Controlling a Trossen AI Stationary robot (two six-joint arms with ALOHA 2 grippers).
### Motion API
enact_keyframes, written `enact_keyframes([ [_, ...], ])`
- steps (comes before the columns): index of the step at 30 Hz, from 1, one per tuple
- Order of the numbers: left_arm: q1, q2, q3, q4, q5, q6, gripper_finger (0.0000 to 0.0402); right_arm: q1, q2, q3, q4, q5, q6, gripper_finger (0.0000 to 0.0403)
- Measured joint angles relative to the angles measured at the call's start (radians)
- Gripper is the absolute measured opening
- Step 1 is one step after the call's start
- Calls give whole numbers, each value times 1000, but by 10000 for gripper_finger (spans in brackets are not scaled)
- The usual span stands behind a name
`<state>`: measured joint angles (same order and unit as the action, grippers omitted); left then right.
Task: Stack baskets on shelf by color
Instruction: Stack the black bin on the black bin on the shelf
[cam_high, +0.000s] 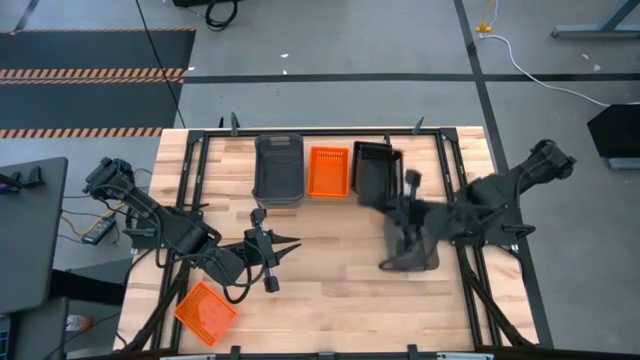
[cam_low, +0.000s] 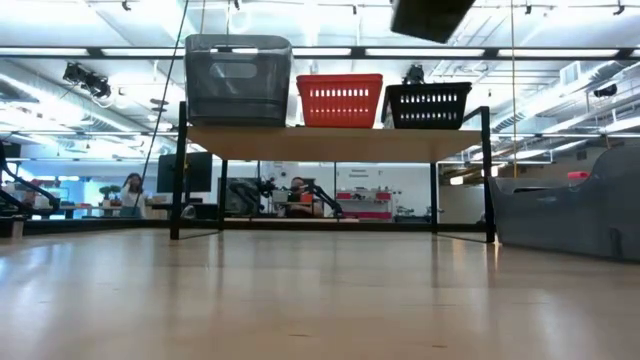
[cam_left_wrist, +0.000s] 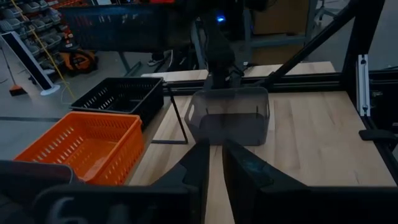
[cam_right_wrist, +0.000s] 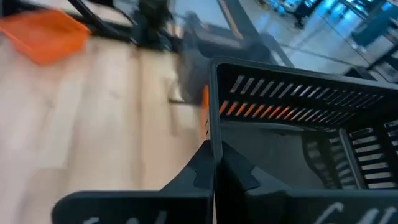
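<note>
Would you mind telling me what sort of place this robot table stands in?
Probably an industrial lab or workshop: hazard-striped floor tape, long ceiling lights, and workbenches with a person behind the table.

The light wooden tabletop (cam_high: 330, 290) carries the shelf (cam_low: 335, 142), whose plank bears three stacks in a row: grey baskets (cam_low: 238, 78), an orange basket (cam_low: 339, 99) and a black basket (cam_low: 428, 104). Directly on the tabletop, a grey basket (cam_high: 410, 250) sits just below the right arm, and another orange basket (cam_high: 206, 310) lies close behind the left arm
</note>
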<state>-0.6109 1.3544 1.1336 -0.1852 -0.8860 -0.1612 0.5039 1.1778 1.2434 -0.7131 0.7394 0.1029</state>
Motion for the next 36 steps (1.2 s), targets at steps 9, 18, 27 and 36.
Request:
enact_keyframes([
  [9,0,0,0,0,0,0,50,-171,11,0,-107,-122,-60,11],
  [18,0,0,0,-2,0,0,48,-329,90,0,-118,-183,-107,12],
  [27,0,0,0,-7,0,0,54,-425,98,0,-119,-377,-104,12],
  [36,0,0,0,-7,0,0,53,-440,98,0,-125,-394,-113,28],
])
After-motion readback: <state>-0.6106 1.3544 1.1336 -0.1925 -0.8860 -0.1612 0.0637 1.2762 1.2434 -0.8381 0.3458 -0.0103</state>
